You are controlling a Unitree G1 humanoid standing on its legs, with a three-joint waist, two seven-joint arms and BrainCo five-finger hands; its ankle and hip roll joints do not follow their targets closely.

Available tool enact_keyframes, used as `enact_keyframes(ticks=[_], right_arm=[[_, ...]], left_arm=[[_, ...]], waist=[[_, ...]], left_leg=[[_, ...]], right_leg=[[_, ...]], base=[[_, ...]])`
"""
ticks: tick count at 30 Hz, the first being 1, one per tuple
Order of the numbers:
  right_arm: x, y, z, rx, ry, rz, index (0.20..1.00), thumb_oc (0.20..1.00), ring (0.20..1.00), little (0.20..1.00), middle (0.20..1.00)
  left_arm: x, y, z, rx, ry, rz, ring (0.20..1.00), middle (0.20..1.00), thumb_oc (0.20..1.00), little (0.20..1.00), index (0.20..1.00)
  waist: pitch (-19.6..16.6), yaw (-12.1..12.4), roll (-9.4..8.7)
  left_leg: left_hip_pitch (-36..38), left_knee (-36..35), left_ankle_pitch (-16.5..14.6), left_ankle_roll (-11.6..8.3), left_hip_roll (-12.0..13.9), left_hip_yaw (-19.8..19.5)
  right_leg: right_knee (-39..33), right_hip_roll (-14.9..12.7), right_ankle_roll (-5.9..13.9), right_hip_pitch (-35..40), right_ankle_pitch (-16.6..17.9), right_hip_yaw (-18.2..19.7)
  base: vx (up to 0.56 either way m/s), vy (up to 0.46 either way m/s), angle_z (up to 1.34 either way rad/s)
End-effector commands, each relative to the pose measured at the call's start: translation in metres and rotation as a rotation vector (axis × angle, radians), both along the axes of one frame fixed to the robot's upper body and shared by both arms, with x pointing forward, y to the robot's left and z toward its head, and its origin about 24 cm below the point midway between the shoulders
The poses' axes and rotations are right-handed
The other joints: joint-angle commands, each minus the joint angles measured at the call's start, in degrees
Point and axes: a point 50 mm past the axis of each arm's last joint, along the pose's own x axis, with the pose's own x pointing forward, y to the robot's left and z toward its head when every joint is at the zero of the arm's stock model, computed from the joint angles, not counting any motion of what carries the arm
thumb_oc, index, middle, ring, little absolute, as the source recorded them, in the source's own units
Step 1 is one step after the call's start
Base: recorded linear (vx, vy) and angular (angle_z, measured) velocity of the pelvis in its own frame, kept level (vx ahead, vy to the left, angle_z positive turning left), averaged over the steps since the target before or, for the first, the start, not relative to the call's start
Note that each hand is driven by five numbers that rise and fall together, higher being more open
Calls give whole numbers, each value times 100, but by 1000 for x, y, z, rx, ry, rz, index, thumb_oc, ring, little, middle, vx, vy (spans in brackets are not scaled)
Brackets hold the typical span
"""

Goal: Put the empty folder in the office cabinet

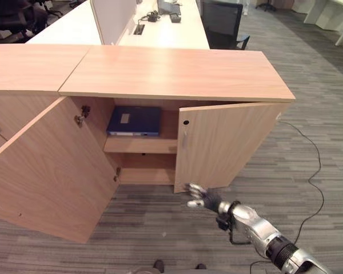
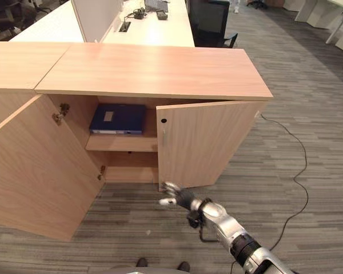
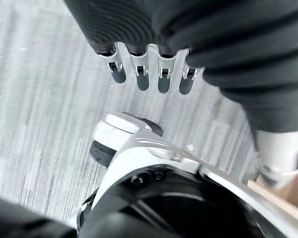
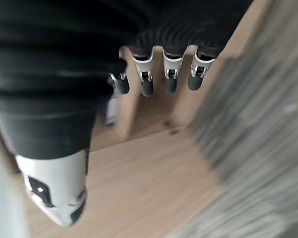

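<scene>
Two doors of the office cabinet (image 1: 177, 74) are standing apart, the left door (image 1: 46, 177) swung wide and the right door (image 1: 228, 145) hanging partly open. Lying flat on the upper shelf (image 1: 140, 146) inside is the blue folder (image 1: 134, 121), so the placing looks done and, by my judgement, closing up is what remains. That would explain why the right hand (image 1: 199, 196) is reaching low, its fingers loosely extended and gripping nothing, just beside the bottom corner of the right door, a fair spot for pushing it shut; whether it is touching the wood I cannot tell. In its wrist view the left hand (image 3: 149, 74) is hanging over the floor with relaxed fingers, carrying nothing. Grey striped carpet (image 1: 308, 142) is covering the floor around the cabinet. Behind it a long white bench (image 1: 160, 28) is running back into the room with a divider panel, some dark devices and a black office chair (image 1: 224, 23) alongside.
</scene>
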Motion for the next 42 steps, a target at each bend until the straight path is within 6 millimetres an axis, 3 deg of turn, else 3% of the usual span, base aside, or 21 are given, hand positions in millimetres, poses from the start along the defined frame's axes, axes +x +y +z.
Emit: enact_keyframes(ticks=[1, 3, 7, 8, 10, 11, 12, 13, 14, 15, 16, 17, 18, 20, 25, 29, 30, 31, 35, 38, 42], right_arm=[[-25, -1, -30, -157, 87, 6, 1000, 1000, 1000, 1000, 1000], [-48, -22, -51, -263, 221, -77, 1000, 1000, 1000, 1000, 1000], [-68, -42, -64, -333, 350, -219, 1000, 1000, 1000, 1000, 1000], [-70, -49, -65, -362, 368, -256, 1000, 1000, 1000, 1000, 1000], [-75, -70, -64, -443, 400, -338, 1000, 1000, 1000, 1000, 1000], [-75, -70, -64, -443, 400, -338, 1000, 1000, 1000, 1000, 1000], [-83, -80, -65, -497, 430, -330, 1000, 1000, 1000, 1000, 1000], [-83, -80, -65, -497, 430, -330, 1000, 1000, 1000, 1000, 1000], [-88, -88, -65, -532, 443, -324, 1000, 1000, 1000, 1000, 1000], [-98, -103, -63, -555, 467, -386, 1000, 1000, 1000, 1000, 1000], [-99, -103, -63, -555, 468, -386, 1000, 1000, 1000, 1000, 1000], [-106, -114, -61, -548, 482, -458, 1000, 1000, 1000, 1000, 1000], [-106, -113, -62, -548, 483, -458, 1000, 1000, 1000, 1000, 1000], [-119, -130, -58, -508, 507, -638, 1000, 1000, 1000, 1000, 1000], [-119, -142, -53, -362, 475, -950, 1000, 1000, 1000, 1000, 1000], [-124, -142, -54, -282, 470, -1072, 1000, 1000, 1000, 1000, 1000], [-125, -140, -56, -244, 472, -1107, 1000, 1000, 1000, 1000, 1000], [-125, -139, -56, -243, 473, -1106, 1000, 1000, 1000, 1000, 1000], [-131, -130, -61, -207, 502, -1100, 1000, 1000, 1000, 1000, 1000], [-134, -122, -64, -142, 504, -1129, 1000, 1000, 1000, 1000, 1000], [-141, -123, -65, -127, 514, -1152, 1000, 1000, 1000, 1000, 1000]], left_arm=[[-14, -7, -3, 6, 60, -85, 1000, 1000, 1000, 1000, 1000], [-14, -9, -3, 11, 66, -112, 1000, 1000, 1000, 1000, 1000], [-7, -11, -4, 36, 66, -197, 1000, 1000, 1000, 1000, 1000], [0, -12, -4, 48, 52, -238, 1000, 1000, 1000, 1000, 1000], [34, -13, 0, 79, -63, -274, 1000, 1000, 1000, 1000, 1000], [34, -13, 0, 79, -63, -274, 1000, 1000, 1000, 1000, 1000], [56, -12, 6, 95, -148, -271, 1000, 1000, 1000, 1000, 1000], [56, -12, 6, 95, -148, -271, 1000, 1000, 1000, 1000, 1000], [66, -12, 9, 99, -191, -271, 1000, 1000, 1000, 1000, 1000], [83, -6, 18, 124, -280, -235, 1000, 1000, 1000, 1000, 1000], [82, -6, 18, 124, -279, -235, 1000, 1000, 1000, 1000, 1000], [96, 4, 29, 148, -371, -188, 1000, 1000, 1000, 1000, 1000], [95, 4, 29, 149, -369, -188, 1000, 1000, 1000, 1000, 1000], [113, 23, 55, 205, -528, -149, 1000, 1000, 1000, 1000, 1000], [140, 48, 100, 336, -745, -125, 1000, 1000, 1000, 1000, 1000], [143, 62, 115, 404, -800, -70, 1000, 1000, 1000, 1000, 1000], [149, 71, 127, 455, -847, -54, 1000, 1000, 1000, 1000, 1000], [149, 71, 127, 456, -846, -55, 1000, 1000, 1000, 1000, 1000], [159, 86, 148, 543, -904, -64, 1000, 1000, 1000, 1000, 1000], [171, 109, 161, 638, -908, -41, 1000, 1000, 1000, 1000, 1000], [183, 125, 174, 704, -914, -37, 1000, 1000, 1000, 1000, 1000]], waist=[[-172, 19, -84], [-131, 2, -19], [-60, -16, 81], [15, -11, 118], [323, 29, 184], [321, 27, 184], [404, 63, 222], [407, 64, 224], [401, 26, 234], [393, -25, 254], [395, -22, 256], [374, -23, 265], [376, -28, 266], [309, 21, 285], [160, 65, 416], [-39, 78, 539], [-120, 81, 580], [-115, 74, 568], [-213, 85, 535], [-315, -32, 487], [-369, -146, 446]], left_leg=[[-320, 42, 125, -107, 140, 94], [-340, 53, 148, -123, 155, 85], [-457, 111, 185, -151, 196, 81], [-526, 180, 186, -168, 222, 95], [-1041, 710, 194, -277, 281, 143], [-1049, 718, 191, -277, 281, 140], [-1177, 982, 101, -351, 424, 419], [-1180, 997, 91, -354, 427, 417], [-1185, 1035, 108, -372, 587, 790], [-1057, 1069, 115, -385, 910, 1427], [-1052, 1075, 111, -389, 915, 1427], [-886, 1094, 67, -440, 1058, 1535], [-879, 1095, 66, -443, 1060, 1528], [-609, 1013, 49, -546, 1202, 1382], [-357, 488, 402, -713, 1522, 1305], [-146, 113, 328, -734, 1345, 1250], [-72, 58, 199, -660, 1139, 1144], [-64, 58, 192, -646, 1120, 1143], [61, 21, -109, -392, 652, 1077], [132, -7, -317, -184, 245, 1056], [180, -22, -435, -38, -50, 1032]], right_leg=[[2, -250, 534, 197, -422, 434], [2, -239, 515, 197, -439, 424], [2, -221, 498, 112, -460, 433], [2, -212, 489, 83, -469, 447], [2, -276, 456, -2, -507, 285], [2, -276, 456, -5, -507, 282], [2, -300, 457, 64, -643, 82], [2, -296, 455, 68, -646, 82], [2, -337, 450, 86, -666, -103], [2, -384, 415, 129, -692, -416], [2, -380, 413, 136, -694, -415], [2, -411, 387, 202, -691, -569], [2, -408, 388, 214, -693, -575], [15, -494, 398, 342, -650, -731], [131, -706, 520, 408, -598, -1088], [175, -876, 636, 474, -466, -1221], [234, -1052, 711, 521, -360, -1237], [242, -1074, 728, 528, -354, -1240], [361, -1506, 946, 609, -144, -1248], [439, -1834, 1135, 618, 35, -1206], [517, -2103, 1286, 611, 178, -1204]], base=[[11, -93, 4], [-7, -76, 6], [-33, -61, 5], [-158, -60, 3], [-203, -76, 16], [-85, -87, 45], [-24, -62, 67], [-61, -68, 78], [-91, -14, 77], [-91, -14, 77], [-61, 10, 138], [-8, 14, 134], [11, 66, 113], [23, 117, 25], [-18, 167, 38], [52, 264, 46], [52, 206, 31], [72, 303, 27], [52, 285, 12], [67, 311, 10], [48, 219, -2]])
